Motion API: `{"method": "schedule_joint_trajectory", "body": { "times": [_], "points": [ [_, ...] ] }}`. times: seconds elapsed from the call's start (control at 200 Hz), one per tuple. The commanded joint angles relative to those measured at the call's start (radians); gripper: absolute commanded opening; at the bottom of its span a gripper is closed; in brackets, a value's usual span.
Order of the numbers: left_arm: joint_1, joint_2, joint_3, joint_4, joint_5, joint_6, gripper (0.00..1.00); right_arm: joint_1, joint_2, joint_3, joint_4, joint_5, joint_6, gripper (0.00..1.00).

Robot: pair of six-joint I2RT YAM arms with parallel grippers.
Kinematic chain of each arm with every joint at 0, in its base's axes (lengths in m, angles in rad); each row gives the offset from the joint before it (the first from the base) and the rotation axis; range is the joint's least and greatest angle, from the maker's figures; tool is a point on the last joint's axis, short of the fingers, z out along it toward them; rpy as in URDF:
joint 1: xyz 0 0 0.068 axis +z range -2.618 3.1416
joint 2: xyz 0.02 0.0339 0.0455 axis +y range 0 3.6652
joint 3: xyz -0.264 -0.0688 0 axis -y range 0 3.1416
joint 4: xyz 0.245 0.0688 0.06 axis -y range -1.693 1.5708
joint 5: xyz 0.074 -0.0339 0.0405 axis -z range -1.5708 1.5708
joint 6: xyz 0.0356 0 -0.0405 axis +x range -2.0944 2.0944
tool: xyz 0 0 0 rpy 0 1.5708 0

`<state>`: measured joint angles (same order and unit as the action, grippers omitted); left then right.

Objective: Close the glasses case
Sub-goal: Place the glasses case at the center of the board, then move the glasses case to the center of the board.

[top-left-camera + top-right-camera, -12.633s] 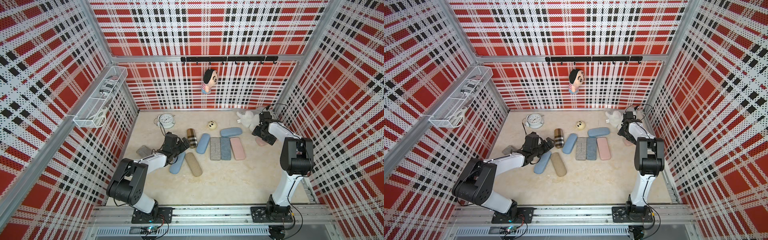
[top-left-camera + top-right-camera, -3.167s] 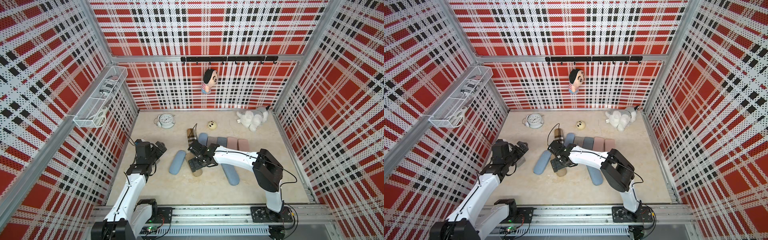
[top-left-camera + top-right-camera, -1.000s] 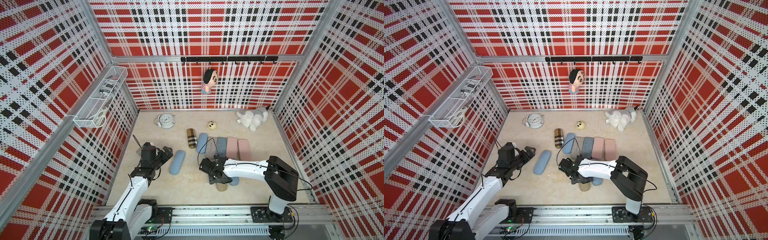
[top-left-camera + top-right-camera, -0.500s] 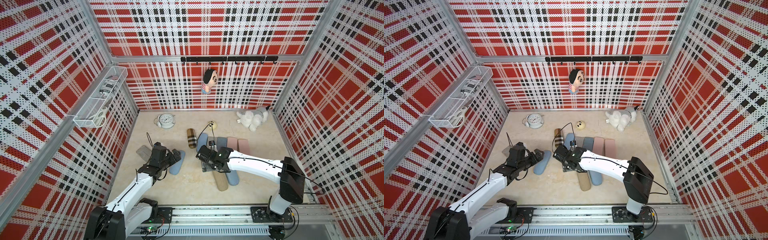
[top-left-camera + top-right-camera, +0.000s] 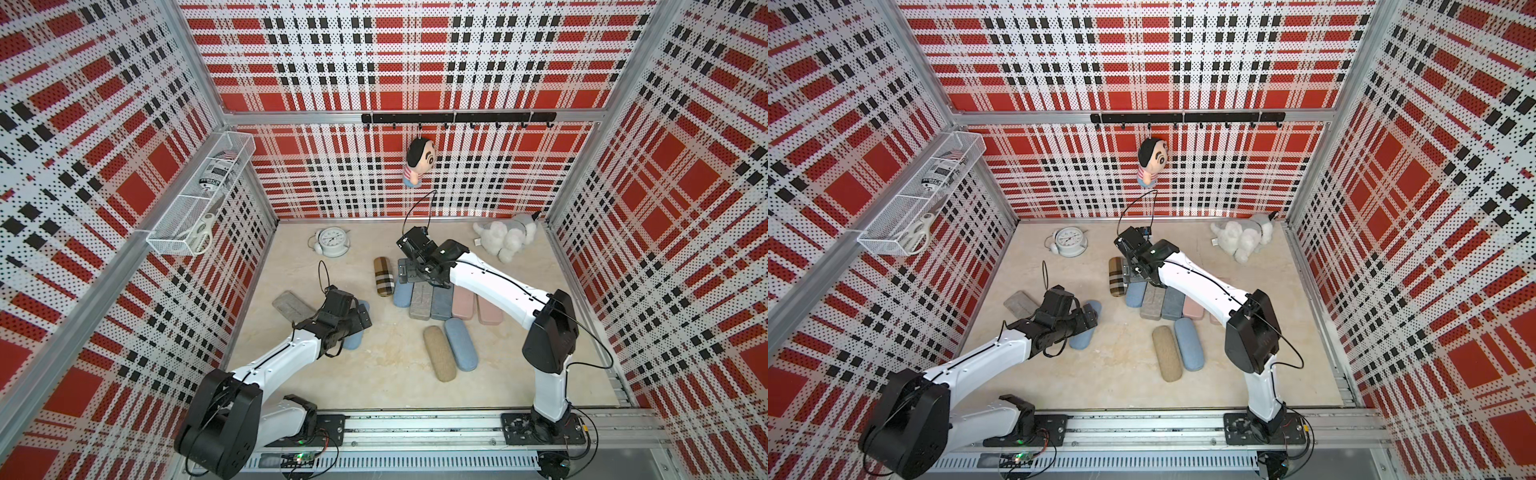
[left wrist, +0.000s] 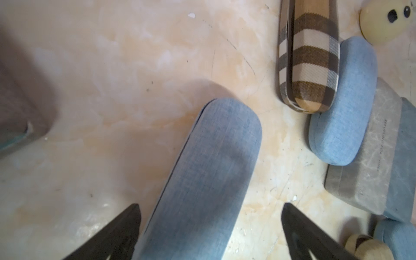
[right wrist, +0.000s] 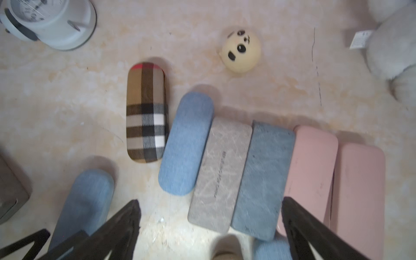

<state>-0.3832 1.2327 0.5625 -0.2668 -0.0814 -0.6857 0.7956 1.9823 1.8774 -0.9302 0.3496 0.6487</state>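
With my left gripper spread wide astride the pale blue fabric-covered oval glasses case on the beige tabletop, and my right gripper likewise released and empty, I judged the case light, rigid and grippy, best pressed mid-lid.

Both top views: set high above the front rail, looking down and back over the whole tabletop. Left wrist: close above a blue case, facing down. Right wrist: higher, facing down; shares that case and the checked case with left wrist.
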Motion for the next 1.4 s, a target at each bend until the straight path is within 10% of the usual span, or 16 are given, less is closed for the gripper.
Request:
{"method": "schedule_joint_trajectory", "body": {
  "times": [0.0,0.506,0.721,0.892,1.398],
  "points": [
    [-0.005,0.047,0.047,-0.012,-0.064,0.034,0.98,0.002,0.062,0.079,-0.025,-0.042,-0.061,1.0],
    [-0.072,0.215,0.097,-0.023,-0.1,0.034,1.0,-0.032,0.112,0.134,-0.012,-0.067,-0.064,1.0],
    [-0.1,0.22,0.084,-0.022,-0.104,0.01,0.66,-0.035,0.081,0.096,-0.004,-0.054,-0.063,1.0],
    [-0.139,0.21,0.075,-0.023,-0.104,-0.028,0.63,-0.036,0.041,0.04,0.013,-0.044,-0.057,1.0],
    [-0.581,0.174,0.122,-0.084,-0.195,-0.387,0.66,-0.078,-0.131,-0.183,0.087,-0.005,-0.053,1.0]
  ]
}}
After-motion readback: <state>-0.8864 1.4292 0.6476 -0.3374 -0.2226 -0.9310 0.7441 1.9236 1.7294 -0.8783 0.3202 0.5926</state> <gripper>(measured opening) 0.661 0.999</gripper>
